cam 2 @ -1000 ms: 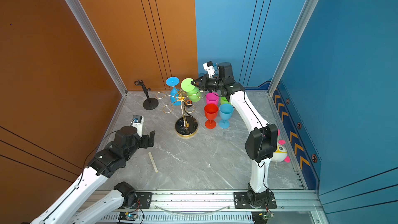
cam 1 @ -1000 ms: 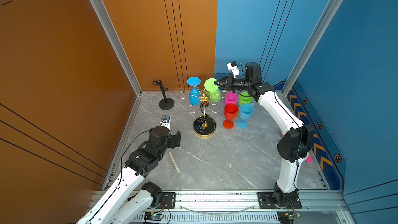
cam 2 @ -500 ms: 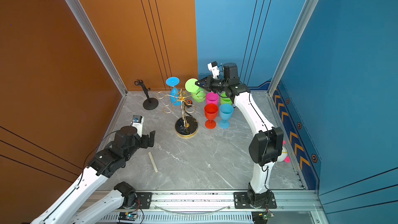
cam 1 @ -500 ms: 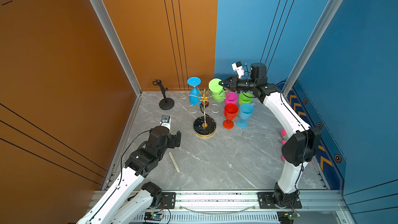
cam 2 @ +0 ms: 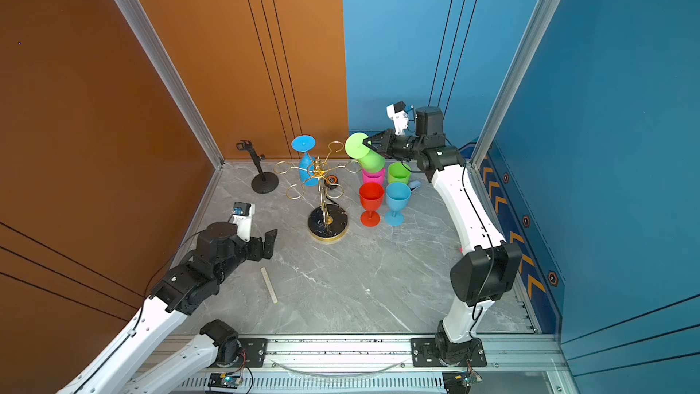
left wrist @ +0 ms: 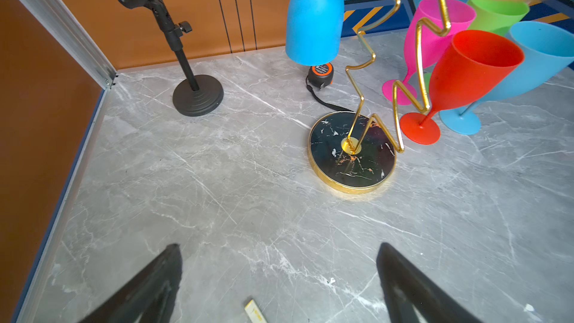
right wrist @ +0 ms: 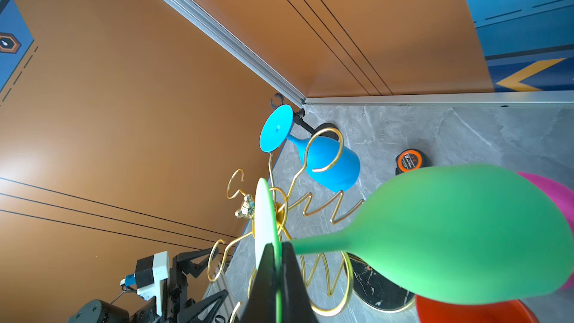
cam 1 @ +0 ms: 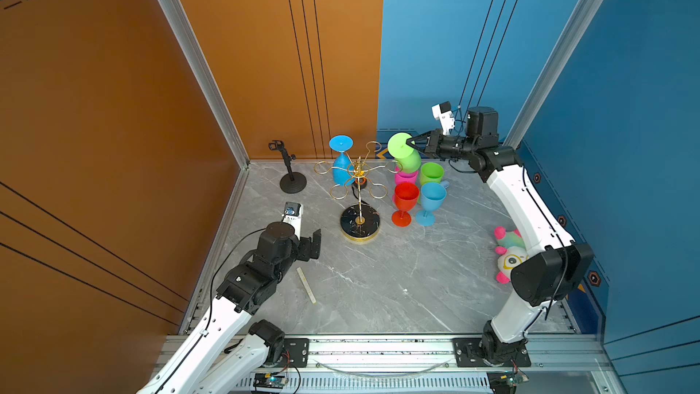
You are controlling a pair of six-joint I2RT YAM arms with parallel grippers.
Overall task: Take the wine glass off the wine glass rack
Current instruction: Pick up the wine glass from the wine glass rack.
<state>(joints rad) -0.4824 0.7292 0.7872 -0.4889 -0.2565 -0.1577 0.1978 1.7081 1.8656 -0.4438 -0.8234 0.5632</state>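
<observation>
The wine glass rack (cam 1: 360,221) (cam 2: 328,222) (left wrist: 352,153) (right wrist: 375,287) is gold wire on a round black base. My right gripper (cam 1: 409,143) (cam 2: 366,142) (right wrist: 278,248) is shut on the foot disc of a green wine glass (cam 1: 408,159) (cam 2: 369,159) (right wrist: 466,231). That glass is upside down and tilted at the rack's right edge, above the table; I cannot tell whether its stem is clear of the outer ring. A blue wine glass (cam 1: 341,168) (cam 2: 307,172) (left wrist: 313,17) (right wrist: 329,163) hangs upside down on the rack. My left gripper (cam 1: 308,246) (cam 2: 265,244) (left wrist: 279,262) is open and empty, well above the table at the near left.
Red (cam 1: 405,199), light blue (cam 1: 432,199), pink (cam 1: 405,177) and green (cam 1: 432,173) glasses stand upright right of the rack. A black stand (cam 1: 291,180) is at the back left. A tape measure (left wrist: 321,74), a small ruler (cam 1: 306,284) and a plush toy (cam 1: 509,255) lie on the table.
My right gripper has carried the green glass to the right, away from the rack's centre. The left arm has moved only slightly.
</observation>
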